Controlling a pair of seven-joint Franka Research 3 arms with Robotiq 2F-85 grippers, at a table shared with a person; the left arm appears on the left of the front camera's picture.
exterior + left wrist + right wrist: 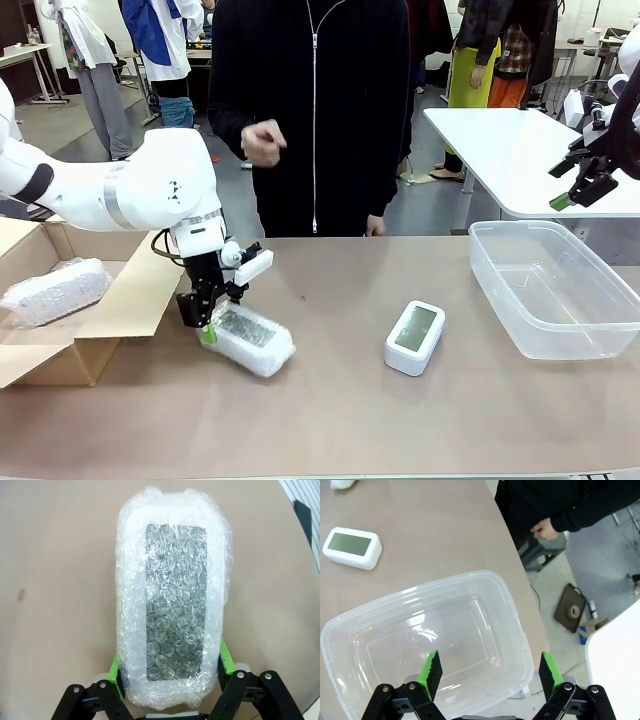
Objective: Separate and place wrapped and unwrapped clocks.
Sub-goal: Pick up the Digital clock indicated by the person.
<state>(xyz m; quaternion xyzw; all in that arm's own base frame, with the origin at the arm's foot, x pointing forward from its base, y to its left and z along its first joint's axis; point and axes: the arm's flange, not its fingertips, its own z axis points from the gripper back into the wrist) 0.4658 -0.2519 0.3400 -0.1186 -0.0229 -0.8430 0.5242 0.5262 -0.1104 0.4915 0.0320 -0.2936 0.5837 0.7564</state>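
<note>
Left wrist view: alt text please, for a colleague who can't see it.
A bubble-wrapped clock is held just above the tan table, its near end between the green pads of the left gripper.

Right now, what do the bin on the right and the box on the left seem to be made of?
The bin: clear plastic, glossy; the table shows through and light glints off it. The box: likely brown cardboard, matte, with folded flaps.
</note>
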